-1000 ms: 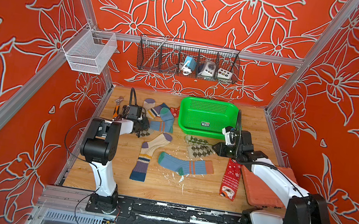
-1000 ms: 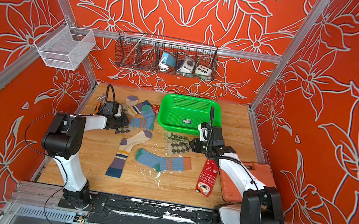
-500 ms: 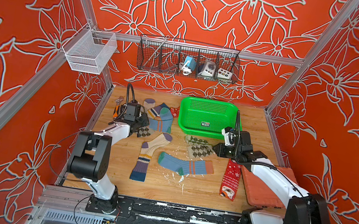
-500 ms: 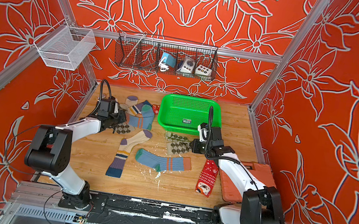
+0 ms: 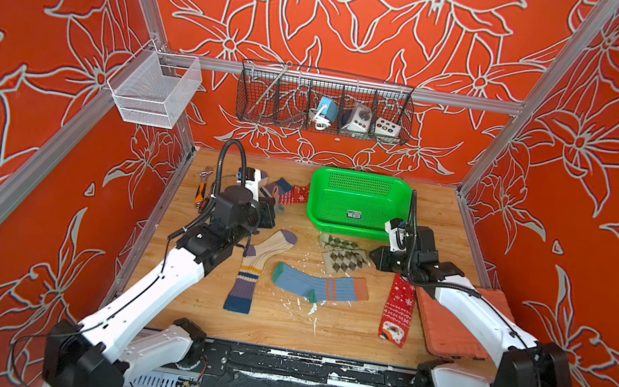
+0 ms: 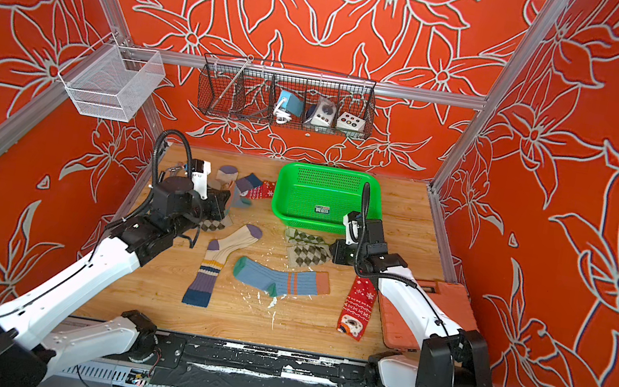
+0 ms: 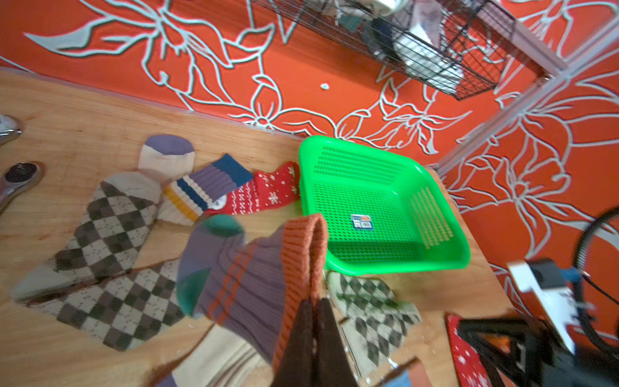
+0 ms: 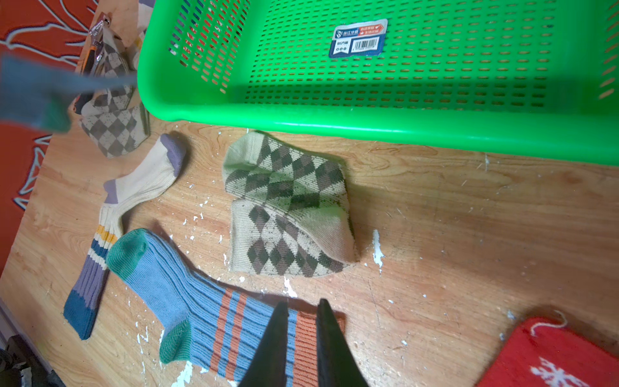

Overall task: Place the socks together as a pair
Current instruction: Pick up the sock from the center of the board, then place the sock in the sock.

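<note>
**A:** So, where are the blue socks?

**B:** One blue sock (image 7: 241, 278) hangs from the left gripper (image 7: 314, 303). Its fingers (image 7: 298, 338) are clenched on the orange cuff. The sock dangles over the back left of the counter (image 5: 278, 324), above an argyle sock (image 7: 107, 228) and just beside the green basket (image 5: 352, 231).

**A:** And its twin?

**B:** The second blue sock (image 5: 320, 287) lies flat mid-counter, with its green toe toward the left arm and its orange cuff toward the right. A cream sock (image 5: 264, 255) lies on one side of it and a red sock (image 5: 398, 309) on the other, both apart from it.

**A:** What about the right gripper?

**B:** The right gripper (image 8: 303, 303) sits near the folded argyle sock (image 5: 344, 255), which lies just in front of the basket. Its fingers (image 8: 271, 345) stand slightly parted, grasping nothing. In the right wrist view the twin's cuff shows through the gap.

**A:** Anything more at the back?

**B:** A second cream sock (image 7: 167, 160) and a second red sock (image 7: 264, 194) lie overlapping between the argyle sock and the basket. The red one's end reaches the basket wall.
</note>
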### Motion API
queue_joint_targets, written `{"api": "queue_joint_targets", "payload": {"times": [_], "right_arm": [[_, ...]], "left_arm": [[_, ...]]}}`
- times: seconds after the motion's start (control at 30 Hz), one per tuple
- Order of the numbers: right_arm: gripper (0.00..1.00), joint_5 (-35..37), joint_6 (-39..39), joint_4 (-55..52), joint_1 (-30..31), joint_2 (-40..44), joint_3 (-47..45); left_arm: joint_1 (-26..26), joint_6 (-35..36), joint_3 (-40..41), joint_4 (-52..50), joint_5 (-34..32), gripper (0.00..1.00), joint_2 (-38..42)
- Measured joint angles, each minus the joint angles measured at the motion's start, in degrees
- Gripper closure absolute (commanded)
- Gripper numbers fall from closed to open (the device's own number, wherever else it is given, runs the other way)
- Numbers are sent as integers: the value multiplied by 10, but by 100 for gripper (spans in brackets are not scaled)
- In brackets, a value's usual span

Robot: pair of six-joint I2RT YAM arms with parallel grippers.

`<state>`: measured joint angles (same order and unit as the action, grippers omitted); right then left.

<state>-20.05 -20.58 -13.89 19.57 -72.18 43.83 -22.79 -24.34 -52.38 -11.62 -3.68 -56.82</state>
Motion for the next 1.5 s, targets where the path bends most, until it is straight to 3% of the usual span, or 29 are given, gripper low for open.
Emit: {"api": "queue_joint_targets", "payload": {"times": [0.2, 0.4, 0.63, 0.83, 0.87, 0.93, 0.97, 1.03, 1.13, 1.23, 1.5], "right_arm": [[82, 1, 1, -6, 0, 13, 0], [82, 5, 2, -7, 0, 20, 0], [80, 5, 2, -9, 0, 23, 0], [75, -11, 0, -19, 0, 34, 0], [73, -14, -1, -22, 0, 36, 0], [68, -17, -2, -32, 0, 42, 0], [66, -17, -2, -37, 0, 46, 0], [62, -16, -5, -40, 0, 59, -6], [58, -16, -11, -43, 0, 79, -23], [58, -15, -14, -44, 0, 92, -45], [57, -16, -23, -34, 0, 31, -56]], "left_arm": [[-50, -11, 8, -68, 2, 100, 63], [-140, -44, 81, -76, 30, 100, 79], [-265, -78, 89, -31, 45, 100, -3], [-318, -92, 47, 52, 61, 100, -133], [-323, -94, 37, 63, 64, 95, -152], [-335, -96, 14, 87, 70, 66, -192], [-339, -97, 5, 101, 74, 56, -209], [-343, -99, -20, 118, 83, 48, -243], [-346, -91, -52, 112, 72, 45, -276], [-329, -86, -36, 106, 50, 41, -255], [-140, -93, 167, 117, 33, 43, -56]]}}
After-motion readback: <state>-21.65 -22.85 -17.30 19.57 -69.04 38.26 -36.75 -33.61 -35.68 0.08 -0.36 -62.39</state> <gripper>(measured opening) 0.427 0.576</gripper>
